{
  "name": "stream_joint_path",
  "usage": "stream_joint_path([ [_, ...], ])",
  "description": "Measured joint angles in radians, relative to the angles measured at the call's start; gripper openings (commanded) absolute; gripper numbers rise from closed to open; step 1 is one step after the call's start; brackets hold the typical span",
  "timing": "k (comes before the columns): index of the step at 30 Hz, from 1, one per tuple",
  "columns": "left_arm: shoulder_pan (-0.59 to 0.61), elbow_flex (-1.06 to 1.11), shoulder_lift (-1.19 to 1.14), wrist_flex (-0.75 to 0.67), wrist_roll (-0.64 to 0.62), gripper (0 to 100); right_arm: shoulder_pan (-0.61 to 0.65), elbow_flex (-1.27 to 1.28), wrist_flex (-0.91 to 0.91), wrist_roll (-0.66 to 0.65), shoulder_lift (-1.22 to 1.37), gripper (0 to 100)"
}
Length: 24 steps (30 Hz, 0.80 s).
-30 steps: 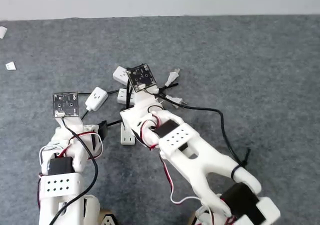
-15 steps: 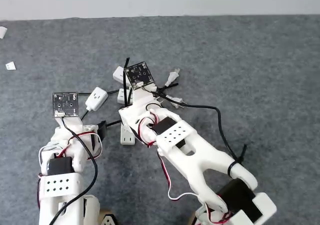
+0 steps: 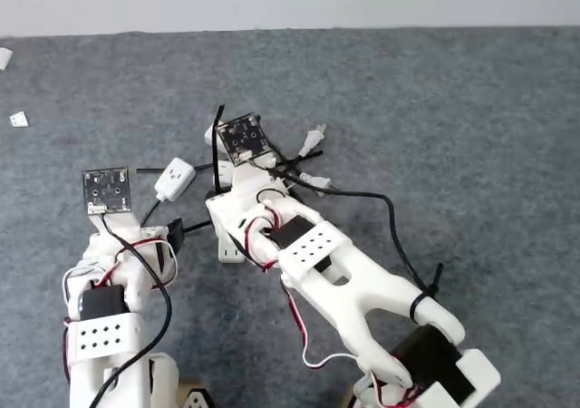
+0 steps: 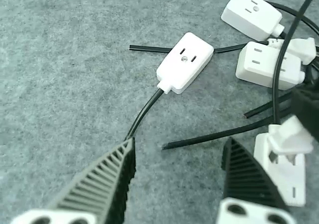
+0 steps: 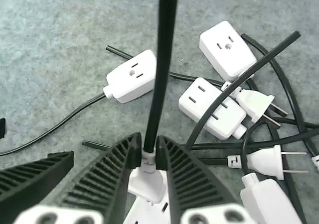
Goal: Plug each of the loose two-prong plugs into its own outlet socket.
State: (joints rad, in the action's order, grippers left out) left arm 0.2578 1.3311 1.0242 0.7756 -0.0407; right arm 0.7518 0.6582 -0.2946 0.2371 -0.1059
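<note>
The right tool is clenched on a white two-prong plug. It grips the plug at the neck, where the black cord rises out between the fingers. This held plug stands upright on the end of an outlet socket that lies flat on the grey surface. Plug and socket touch, but whether the prongs are seated cannot be told.

The left tool hangs released just beside them, jaws spread wide with nothing between, above a bare patch of the surface. Beyond its fingertips lies a single socket, whose own cord trails back toward the left arm.

Two more sockets sit close together farther off, a squarish socket and a longer socket. Two loose plugs lie among tangled cords near that pair. The first loose plug is just beside the longer socket. The second loose plug lies flat with both prongs bare.
</note>
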Motion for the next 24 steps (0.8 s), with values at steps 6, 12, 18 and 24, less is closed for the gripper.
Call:
stream_joint_path([
  [6,0.000,0.000,0.000,0.000,0.000,26,0.000,0.000,0.008,0.000,0.005,1.0],
  [12,0.000,0.000,0.000,0.000,0.000,26,0.000,-0.043,0.009,0.000,0.084,1.0],
  [18,0.000,0.000,0.000,0.000,0.000,26,-0.009,-0.055,0.009,0.000,0.095,1.0],
  [24,0.000,0.000,0.000,0.000,0.000,26,-0.074,-0.081,-0.164,0.000,0.014,1.0],
])
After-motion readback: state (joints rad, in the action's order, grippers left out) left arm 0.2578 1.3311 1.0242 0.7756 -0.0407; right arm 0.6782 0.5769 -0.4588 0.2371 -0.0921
